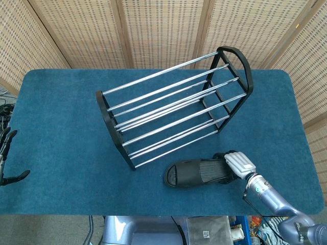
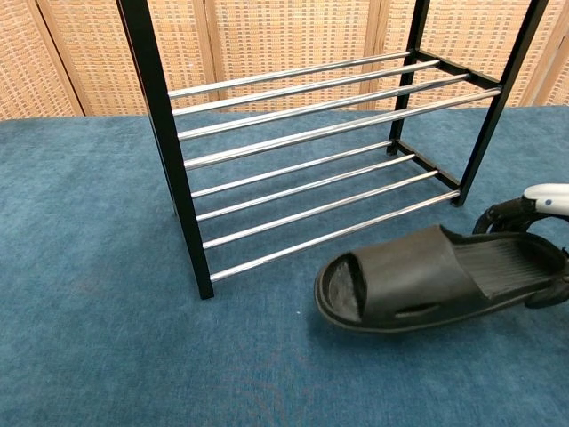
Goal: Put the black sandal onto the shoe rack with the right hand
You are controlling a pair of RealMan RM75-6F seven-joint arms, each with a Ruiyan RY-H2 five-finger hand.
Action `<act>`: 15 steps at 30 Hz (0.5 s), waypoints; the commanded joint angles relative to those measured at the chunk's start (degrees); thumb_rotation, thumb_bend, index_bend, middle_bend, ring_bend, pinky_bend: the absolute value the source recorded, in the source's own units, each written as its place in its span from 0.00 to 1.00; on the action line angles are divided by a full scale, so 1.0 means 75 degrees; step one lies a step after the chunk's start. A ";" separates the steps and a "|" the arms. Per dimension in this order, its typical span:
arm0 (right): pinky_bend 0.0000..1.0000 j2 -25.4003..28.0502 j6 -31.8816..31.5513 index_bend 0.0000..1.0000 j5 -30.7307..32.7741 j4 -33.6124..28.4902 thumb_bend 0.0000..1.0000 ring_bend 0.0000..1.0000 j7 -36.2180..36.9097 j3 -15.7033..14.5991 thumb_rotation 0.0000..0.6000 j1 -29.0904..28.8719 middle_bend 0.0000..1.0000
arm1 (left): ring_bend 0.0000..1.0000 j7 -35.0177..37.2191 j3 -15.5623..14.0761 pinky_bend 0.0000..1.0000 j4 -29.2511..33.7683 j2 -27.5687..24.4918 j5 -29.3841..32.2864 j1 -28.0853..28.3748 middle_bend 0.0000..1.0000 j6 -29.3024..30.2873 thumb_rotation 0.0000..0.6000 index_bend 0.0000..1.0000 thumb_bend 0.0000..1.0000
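Note:
The black sandal (image 1: 196,173) (image 2: 427,283) is in front of the shoe rack (image 1: 173,104) (image 2: 311,133), its toe end pointing left and tilted up off the blue cloth. My right hand (image 1: 236,164) (image 2: 532,209) grips the sandal's heel end, fingers (image 2: 498,213) curled over the far rim. The rack is a black frame with chrome rods, and its tiers are bare. My left hand (image 1: 7,158) hangs at the far left edge of the head view, off the table, holding nothing.
A blue cloth covers the table (image 1: 61,112). Wicker screens (image 1: 163,25) stand behind it. The rack's black front post (image 2: 169,151) stands left of the sandal in the chest view.

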State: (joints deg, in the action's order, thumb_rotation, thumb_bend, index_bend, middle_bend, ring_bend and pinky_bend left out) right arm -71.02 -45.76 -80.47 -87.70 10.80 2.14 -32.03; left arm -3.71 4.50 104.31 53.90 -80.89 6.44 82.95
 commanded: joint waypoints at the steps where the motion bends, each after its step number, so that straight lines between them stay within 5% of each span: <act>1: 0.21 0.0108 -0.0310 0.59 0.0332 -0.0254 0.25 0.34 0.0219 0.0167 1.00 0.0196 0.55 | 0.00 0.0051 -0.0029 0.00 0.0016 -0.0022 -0.0067 -0.0036 0.00 0.0057 1.00 0.00 0.10; 15: 0.22 -0.0929 -0.1568 0.59 0.3145 -0.1220 0.35 0.36 -0.1940 0.0937 1.00 0.0370 0.56 | 0.00 0.0314 -0.0042 0.00 0.0009 -0.0113 -0.0091 -0.0069 0.00 0.0064 1.00 0.00 0.11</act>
State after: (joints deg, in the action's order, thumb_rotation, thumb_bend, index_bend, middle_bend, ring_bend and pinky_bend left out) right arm -74.91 -54.74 -61.97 -94.56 0.62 7.34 -29.21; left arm -1.38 4.19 104.38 53.07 -81.59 5.92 83.45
